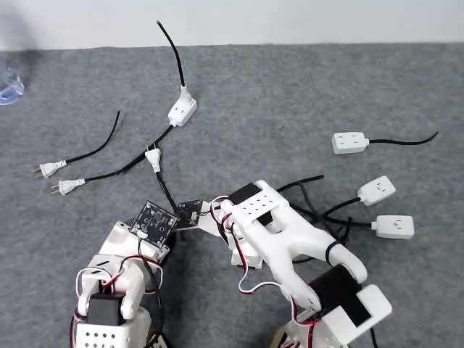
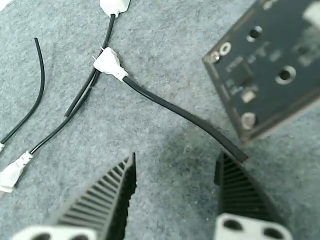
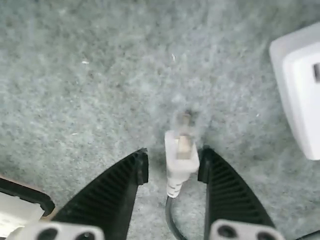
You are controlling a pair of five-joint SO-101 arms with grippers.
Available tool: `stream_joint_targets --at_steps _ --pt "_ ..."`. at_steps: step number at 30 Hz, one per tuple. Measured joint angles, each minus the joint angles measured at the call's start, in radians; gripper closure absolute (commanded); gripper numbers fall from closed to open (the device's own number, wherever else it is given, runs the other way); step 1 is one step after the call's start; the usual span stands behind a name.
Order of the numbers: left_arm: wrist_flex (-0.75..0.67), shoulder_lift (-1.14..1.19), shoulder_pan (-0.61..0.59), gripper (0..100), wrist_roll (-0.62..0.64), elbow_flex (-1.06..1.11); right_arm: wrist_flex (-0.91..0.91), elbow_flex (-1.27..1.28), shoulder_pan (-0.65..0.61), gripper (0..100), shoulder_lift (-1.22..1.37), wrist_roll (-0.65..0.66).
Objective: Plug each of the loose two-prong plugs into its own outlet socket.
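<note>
White plug (image 3: 181, 162), prongs pointing outward, lies inside the spread right pincer (image 3: 173, 151), touching one finger; a socket (image 3: 300, 95) sits near. Left pincer (image 2: 177, 156) gapes over grey counter (image 2: 165, 50) and a black cord's end.

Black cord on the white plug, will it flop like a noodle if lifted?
Probably only a little: the black cord is short and thick and lies in one gentle curve, so it should mostly keep its shape. It likely weighs little, trailing after the white plug.

Upper plug (image 1: 48, 169) and lower plug (image 1: 67, 187) lay at left, prongs pointing left. Third plug (image 1: 153, 157) lay centre, below the central socket (image 1: 182, 111). Top socket (image 1: 349, 142), middle socket (image 1: 377, 190) and bottom socket (image 1: 394, 226) lay at right.
</note>
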Motion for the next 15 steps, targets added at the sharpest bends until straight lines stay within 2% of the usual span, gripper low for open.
stream_joint_targets --at_steps 15 --pt "0.0 0.0 0.0 76 0.0 0.0 0.166 -0.08 0.002 85.4 -0.029 0.005"
